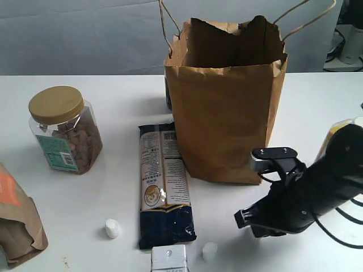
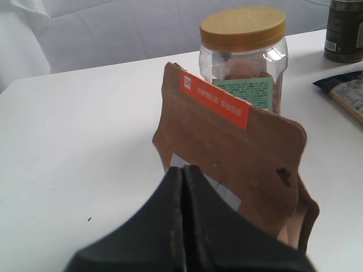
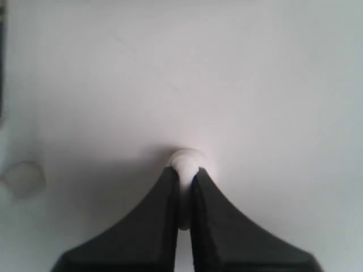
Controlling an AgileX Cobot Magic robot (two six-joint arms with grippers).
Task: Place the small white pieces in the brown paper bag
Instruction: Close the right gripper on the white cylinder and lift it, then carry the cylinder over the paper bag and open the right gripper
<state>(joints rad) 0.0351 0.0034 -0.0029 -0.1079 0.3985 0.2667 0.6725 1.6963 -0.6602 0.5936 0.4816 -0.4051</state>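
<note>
The tall brown paper bag (image 1: 227,113) stands upright and open at the middle back. My right gripper (image 3: 185,173) is shut on one small white piece (image 3: 186,161), held low over the table in front of the bag's right corner (image 1: 245,219). A second white piece (image 1: 210,251) lies just left of it, blurred in the right wrist view (image 3: 22,178). A third piece (image 1: 112,228) lies further left. My left gripper (image 2: 184,170) is shut on nothing, close in front of a small brown pouch (image 2: 238,153), and is out of the exterior view.
A yellow-lidded jar (image 1: 62,130) stands at the left, behind the orange-labelled pouch (image 1: 17,221). A dark blue packet (image 1: 164,181) lies left of the bag. A white box with a metal clip (image 1: 169,259) sits at the front edge. A dark can (image 2: 344,28) stands further back.
</note>
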